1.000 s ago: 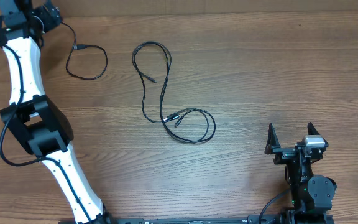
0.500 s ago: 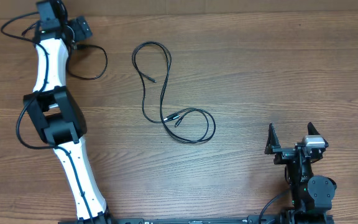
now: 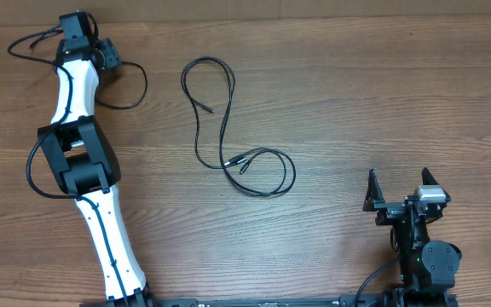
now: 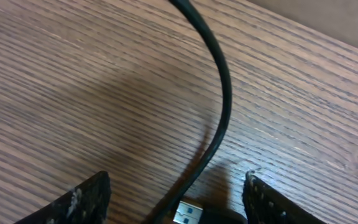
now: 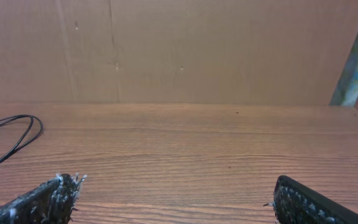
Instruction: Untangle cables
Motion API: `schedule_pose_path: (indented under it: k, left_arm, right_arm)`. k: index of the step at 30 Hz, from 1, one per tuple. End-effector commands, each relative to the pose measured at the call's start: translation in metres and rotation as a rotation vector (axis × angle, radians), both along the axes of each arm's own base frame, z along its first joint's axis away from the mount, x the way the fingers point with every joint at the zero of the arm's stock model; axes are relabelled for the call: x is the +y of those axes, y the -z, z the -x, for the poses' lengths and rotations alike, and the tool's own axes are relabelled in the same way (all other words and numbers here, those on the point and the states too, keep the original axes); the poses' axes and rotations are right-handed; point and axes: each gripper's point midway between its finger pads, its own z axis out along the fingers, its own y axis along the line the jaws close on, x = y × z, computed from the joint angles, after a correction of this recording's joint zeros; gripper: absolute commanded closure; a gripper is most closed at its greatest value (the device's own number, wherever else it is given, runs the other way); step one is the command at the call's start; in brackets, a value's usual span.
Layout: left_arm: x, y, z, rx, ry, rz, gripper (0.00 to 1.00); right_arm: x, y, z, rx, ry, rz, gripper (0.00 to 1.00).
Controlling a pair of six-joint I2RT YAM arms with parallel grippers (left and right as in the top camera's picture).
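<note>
Broadly, the wooden table (image 3: 365, 94) is offering wide bare wood across its right half and along its near edge, while its far edge is running just behind the left arm's wrist. A cardboard wall (image 5: 179, 50) is standing beyond that far edge.

Stretching from the near-left base, the left arm (image 3: 69, 95) is reaching almost straight out to the far-left corner, its elbow bending slightly midway. The right arm (image 3: 429, 256) is sitting folded over its base at the near-right corner, well apart from every cord.

The longer cables (image 3: 235, 159) are lying in the middle of the table, curling from a tall loop down into a smaller, overlapping loop where their ends are meeting. A short cable (image 3: 146, 83) is lying looped just beside the left wrist.

The left gripper (image 4: 176, 179) is hovering low over that short cable with its fingers (image 4: 79, 199) standing apart; the cord is running between them and its silvery plug (image 4: 188, 214) is lying in the gap, with wood showing on both sides, so nothing is being clamped. The right gripper (image 5: 173, 199) is pointing level across the table, jaws spread wide and holding nothing.
</note>
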Motion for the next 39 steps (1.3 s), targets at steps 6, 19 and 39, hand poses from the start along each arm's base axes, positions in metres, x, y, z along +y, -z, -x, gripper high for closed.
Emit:
schedule_pose_path:
  k: [6, 19, 39]
  left_arm:
    - [0.003, 0.044, 0.014, 0.099, 0.008, -0.009, 0.32]
    - [0.022, 0.057, 0.038, 0.179, -0.033, 0.014, 0.79]
    - [0.081, -0.013, 0.06, -0.041, -0.547, 0.411, 0.93]
  right_arm:
    - [0.0, 0.002, 0.0, -0.005, -0.001, -0.005, 0.0]
    - [0.0, 0.002, 0.0, -0.005, -0.001, -0.005, 0.0]
    - [0.0, 0.002, 0.0, -0.005, -0.001, -0.005, 0.0]
